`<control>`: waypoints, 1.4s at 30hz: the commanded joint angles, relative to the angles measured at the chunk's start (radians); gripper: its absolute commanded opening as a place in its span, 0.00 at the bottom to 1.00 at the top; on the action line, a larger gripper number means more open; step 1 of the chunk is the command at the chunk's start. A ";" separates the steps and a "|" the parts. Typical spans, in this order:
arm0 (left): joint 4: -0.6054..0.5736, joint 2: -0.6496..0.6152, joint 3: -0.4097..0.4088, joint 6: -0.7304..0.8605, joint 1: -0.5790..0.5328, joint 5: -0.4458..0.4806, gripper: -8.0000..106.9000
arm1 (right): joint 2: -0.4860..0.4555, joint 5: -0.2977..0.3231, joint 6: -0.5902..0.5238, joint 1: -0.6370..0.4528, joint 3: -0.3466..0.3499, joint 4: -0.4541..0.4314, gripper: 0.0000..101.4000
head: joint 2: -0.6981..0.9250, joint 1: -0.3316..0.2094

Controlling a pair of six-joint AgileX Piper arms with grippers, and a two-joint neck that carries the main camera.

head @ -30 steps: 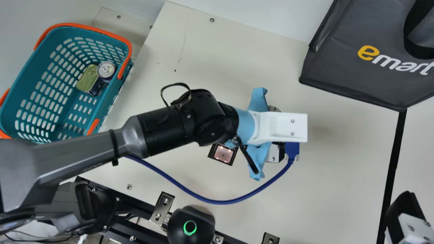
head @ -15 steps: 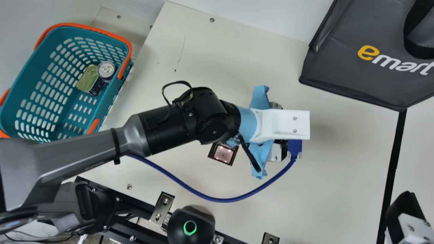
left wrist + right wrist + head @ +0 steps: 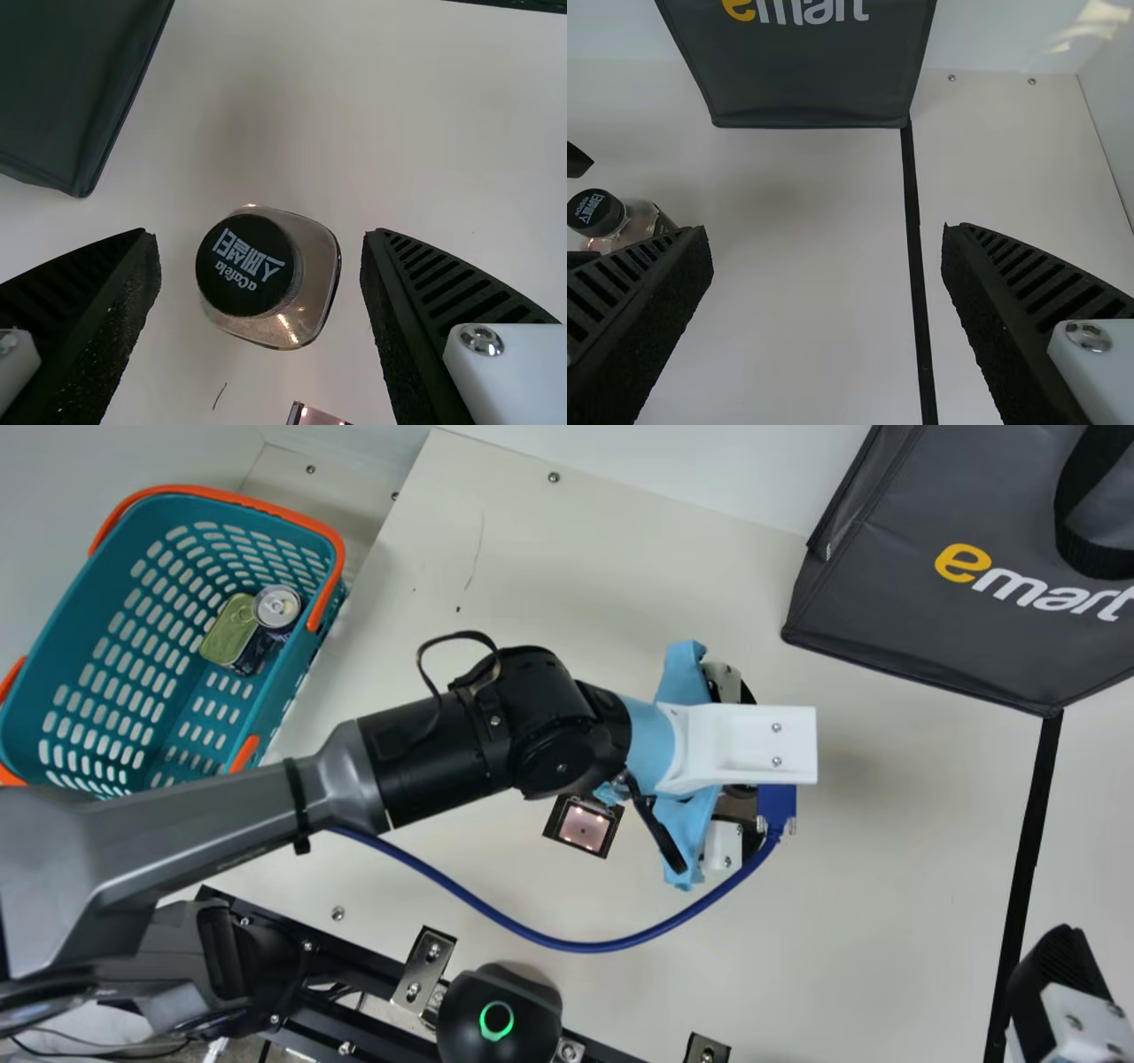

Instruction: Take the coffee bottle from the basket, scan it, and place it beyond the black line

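Main view has the cream bench (image 3: 886, 886) under everything, a dark bag (image 3: 921, 629) at its far side and a teal basket (image 3: 97, 593) by the left arm. A black line (image 3: 1029, 850) runs from the bag. The right gripper (image 3: 1054, 974) has its fingers spread; so does the left gripper (image 3: 726, 846), around the coffee bottle (image 3: 257, 266), touching neither side. The bottle stands on the basket's side of the line. A lit scanner (image 3: 585, 828) lies near; a can (image 3: 277, 607) and a tin (image 3: 230, 633) sit in the basket.

Cream table (image 3: 868, 903): I'm viewing its flat top
Coffee bottle (image 3: 267, 276): it's standing upright, capped
Scanner (image 3: 583, 828): it's glowing
Black line (image 3: 1028, 841): I'm seeing it running up to the dark bag's (image 3: 930, 629) lower edge
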 commanded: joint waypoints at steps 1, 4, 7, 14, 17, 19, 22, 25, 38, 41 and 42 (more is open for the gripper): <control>0.005 -0.004 -0.005 -0.006 0.003 0.006 0.85 | 0.000 0.000 0.000 0.000 0.000 0.000 0.90 | 0.002 -0.026; 0.018 -0.011 -0.015 -0.027 0.008 0.023 0.85 | 0.000 0.000 0.000 0.000 0.000 0.000 0.90 | 0.002 -0.026; 0.031 -0.021 -0.024 -0.053 0.012 0.040 0.85 | 0.000 0.000 0.000 0.000 0.000 0.000 0.90 | 0.002 -0.026; 0.072 -0.051 -0.038 -0.123 0.034 0.067 0.85 | 0.000 0.000 0.000 0.000 0.000 0.000 0.90 | 0.002 -0.026; 0.092 -0.065 -0.039 -0.154 0.049 0.076 0.85 | 0.000 -0.001 0.000 0.000 0.000 0.000 0.90 | 0.002 -0.026; 0.107 -0.075 -0.038 -0.174 0.062 0.080 0.85 | 0.000 -0.001 0.000 0.000 0.000 0.000 0.90 | 0.002 -0.026; 0.127 -0.092 -0.031 -0.204 0.083 0.083 0.85 | 0.000 -0.001 0.000 0.000 0.000 0.000 0.90 | 0.002 -0.026; 0.147 -0.112 -0.017 -0.235 0.106 0.086 0.85 | 0.000 -0.001 0.000 0.000 0.000 0.000 0.90 | 0.002 -0.026; 0.202 -0.218 0.060 -0.318 0.229 0.099 0.85 | 0.000 -0.001 0.000 0.000 0.000 0.000 0.90 | 0.002 -0.026; 0.206 -0.245 0.078 -0.324 0.264 0.105 0.85 | 0.000 -0.001 0.000 0.000 0.000 0.000 0.90 | 0.002 -0.026; 0.206 -0.254 0.084 -0.324 0.276 0.107 0.85 | 0.000 -0.001 0.000 0.000 0.000 0.000 0.90 | 0.002 -0.026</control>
